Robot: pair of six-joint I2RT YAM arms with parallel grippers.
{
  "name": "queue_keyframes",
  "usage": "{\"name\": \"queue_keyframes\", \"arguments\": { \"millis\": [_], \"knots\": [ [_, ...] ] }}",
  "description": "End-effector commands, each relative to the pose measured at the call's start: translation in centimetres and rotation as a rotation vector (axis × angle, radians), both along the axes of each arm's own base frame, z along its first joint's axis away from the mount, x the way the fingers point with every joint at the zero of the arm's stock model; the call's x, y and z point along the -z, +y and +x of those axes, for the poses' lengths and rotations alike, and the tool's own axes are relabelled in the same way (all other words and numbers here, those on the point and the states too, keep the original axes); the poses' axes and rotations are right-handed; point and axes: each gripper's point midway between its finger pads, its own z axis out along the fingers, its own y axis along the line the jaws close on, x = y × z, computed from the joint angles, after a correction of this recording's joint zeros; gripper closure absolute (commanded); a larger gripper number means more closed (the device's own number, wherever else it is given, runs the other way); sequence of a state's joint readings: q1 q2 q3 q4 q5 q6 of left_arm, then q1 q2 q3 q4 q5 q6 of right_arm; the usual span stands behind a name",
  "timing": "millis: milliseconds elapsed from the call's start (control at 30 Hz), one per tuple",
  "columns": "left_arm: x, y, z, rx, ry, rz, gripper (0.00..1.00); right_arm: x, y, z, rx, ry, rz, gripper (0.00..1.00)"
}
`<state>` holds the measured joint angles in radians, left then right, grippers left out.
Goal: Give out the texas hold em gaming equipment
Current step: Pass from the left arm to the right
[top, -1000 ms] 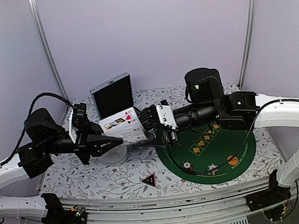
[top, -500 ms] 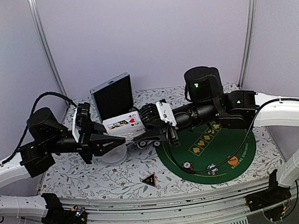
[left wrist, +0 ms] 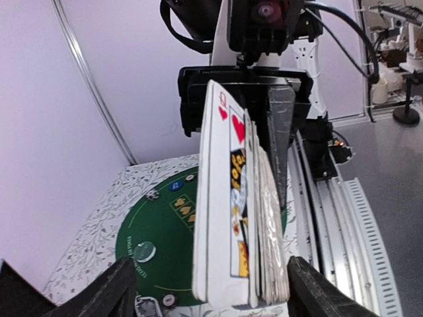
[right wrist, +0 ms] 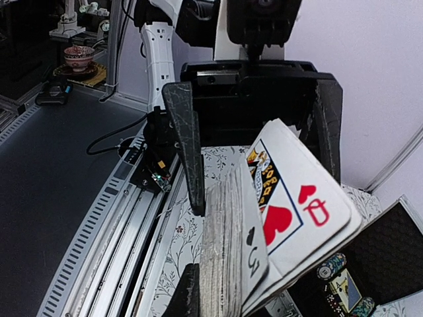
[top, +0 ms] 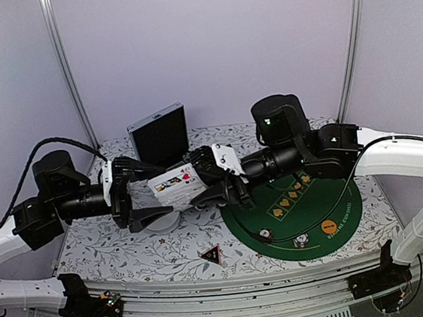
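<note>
- One deck of playing cards point(top: 175, 183) is held in mid-air above the floral table point(top: 115, 252), just left of the green mat point(top: 337, 206), between the two arms.
- It is clamped at one end by the right gripper point(top: 205, 182), with a finger pressed on each flat face of the stack.
- The left gripper point(top: 155, 193) is spread wide around the free end, and neither finger is seen touching the cards.
- A queen of hearts point(right wrist: 297, 198) is shown on the outer face, fanned slightly off the pack, with white edges stacked unevenly behind it.
- The pack is judged light but slippery: thin, glossy cards are likely to slide or fan if squeezed off-centre.
- A hold across both flat faces, well in from the edge, is judged safest.
- Striped chips point(top: 265, 234) and an orange marker disc point(top: 328, 226) are seen lying on the mat, and the black triangle point(top: 211, 255) is seen on the table nearer the arm bases.
</note>
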<state>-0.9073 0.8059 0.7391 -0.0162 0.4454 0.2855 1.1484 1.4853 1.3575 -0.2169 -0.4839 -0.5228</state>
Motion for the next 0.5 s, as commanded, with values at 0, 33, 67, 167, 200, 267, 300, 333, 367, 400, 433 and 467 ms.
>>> {"name": "queue_keyframes", "arguments": {
  "millis": [0, 33, 67, 167, 200, 267, 300, 333, 367, 400, 433, 467],
  "knots": [
    [0.8, 0.1, 1.3, -0.067, -0.155, 0.197, 0.19, 1.1, 0.0, -0.2, 0.006, 0.14, -0.091, 0.98],
    [0.8, -0.2, 1.1, -0.043, -0.14, 0.218, 0.17, 1.4, 0.1, -0.1, 0.011, 0.164, -0.111, 0.98],
    [1.2, -0.5, 0.7, -0.009, -0.116, 0.251, 0.16, 1.8, 0.2, -0.1, 0.017, 0.18, -0.132, 0.98],
    [2.4, -1.3, -0.5, 0.084, -0.021, 0.345, 0.16, 2.5, 0.4, 0.3, 0.038, 0.226, -0.179, 0.98],
    [3.0, -1.4, -0.8, 0.103, 0.006, 0.372, 0.16, 2.6, 0.5, 0.4, 0.047, 0.232, -0.187, 0.98],
    [3.4, -1.4, -1.1, 0.116, 0.016, 0.385, 0.15, 3.0, 0.5, 0.6, 0.059, 0.245, -0.197, 0.98],
    [3.4, -1.5, -1.1, 0.112, 0.008, 0.38, 0.15, 3.0, 0.6, 0.7, 0.059, 0.253, -0.197, 0.98],
    [3.6, -1.5, -0.9, 0.102, 0.003, 0.377, 0.15, 3.1, 0.6, 0.9, 0.061, 0.263, -0.196, 0.98],
    [3.6, -1.5, -0.7, 0.089, -0.003, 0.367, 0.15, 3.3, 0.7, 1.0, 0.064, 0.287, -0.196, 0.98],
    [3.5, -1.6, -0.5, 0.075, -0.007, 0.356, 0.15, 3.5, 0.8, 1.2, 0.064, 0.317, -0.197, 0.98],
    [3.7, -1.7, -0.3, 0.065, -0.005, 0.348, 0.16, 3.8, 0.9, 1.2, 0.058, 0.343, -0.202, 0.98],
    [3.8, -1.8, -0.1, 0.057, 0.0, 0.343, 0.18, 4.0, 1.1, 1.4, 0.059, 0.378, -0.207, 0.98]
  ]
}}
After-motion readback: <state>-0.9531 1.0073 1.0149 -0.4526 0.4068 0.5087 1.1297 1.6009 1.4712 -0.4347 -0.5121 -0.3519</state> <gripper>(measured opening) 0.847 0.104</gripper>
